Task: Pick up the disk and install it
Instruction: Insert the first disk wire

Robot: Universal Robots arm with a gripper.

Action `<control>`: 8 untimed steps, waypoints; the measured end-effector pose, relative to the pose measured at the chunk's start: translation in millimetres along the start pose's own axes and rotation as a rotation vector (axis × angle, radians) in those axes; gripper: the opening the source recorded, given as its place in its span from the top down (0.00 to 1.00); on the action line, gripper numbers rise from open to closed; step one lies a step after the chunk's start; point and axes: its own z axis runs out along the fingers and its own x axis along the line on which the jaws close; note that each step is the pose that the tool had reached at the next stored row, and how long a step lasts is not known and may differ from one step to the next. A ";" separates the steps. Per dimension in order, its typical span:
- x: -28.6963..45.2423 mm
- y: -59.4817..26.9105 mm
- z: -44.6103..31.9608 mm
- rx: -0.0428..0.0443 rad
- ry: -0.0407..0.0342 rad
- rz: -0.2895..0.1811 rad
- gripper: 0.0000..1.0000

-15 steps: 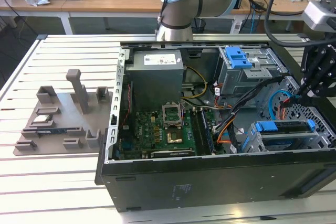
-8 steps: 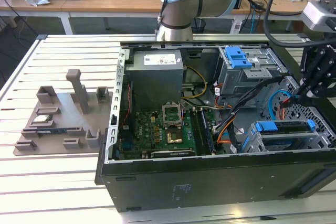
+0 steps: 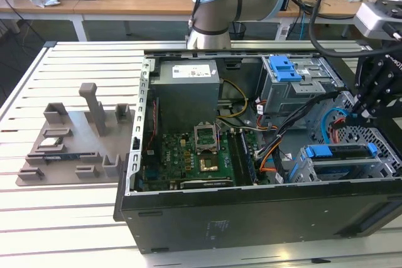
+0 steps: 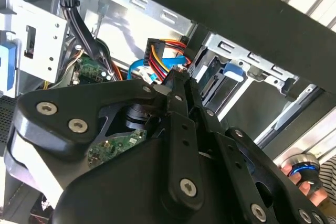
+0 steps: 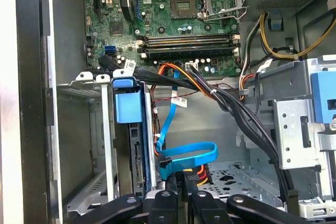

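Since the disk [image 3: 339,152] appears to sit already in the lower drive bay [image 3: 300,169] at the exterior view's right, its blue rail lying level across the bay's top, the work in hand is, I judge, seating it fully; any push should run straight along the rails, so that neither side binds. Just to the right and above hangs the gripper [image 3: 363,110], its claw clenched with nothing visible between the fingers [image 4: 177,94]. In the first wrist view the claw [image 5: 181,199] is poised over the case floor beside the bay, very near a looped blue data cable [image 5: 191,156] and an orange-and-red power plug [image 5: 198,171]; these stand most in the way and could snag. Round about, from the exterior view's left: a grey fixture tray [image 3: 69,139] well apart on the table, the motherboard [image 3: 188,158], the power supply [image 3: 187,86], and an upper drive cage [image 3: 301,86] with a blue latch [image 3: 282,67].
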 end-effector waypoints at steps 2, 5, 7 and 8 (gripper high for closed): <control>0.4 3.3 0.2 0.0000 0.0000 0.000 0.83; 0.7 6.7 0.4 0.0000 0.0001 0.000 0.83; 1.3 13.1 0.9 0.0000 0.0000 0.000 0.83; 1.8 20.3 1.5 0.0000 0.0000 0.000 0.83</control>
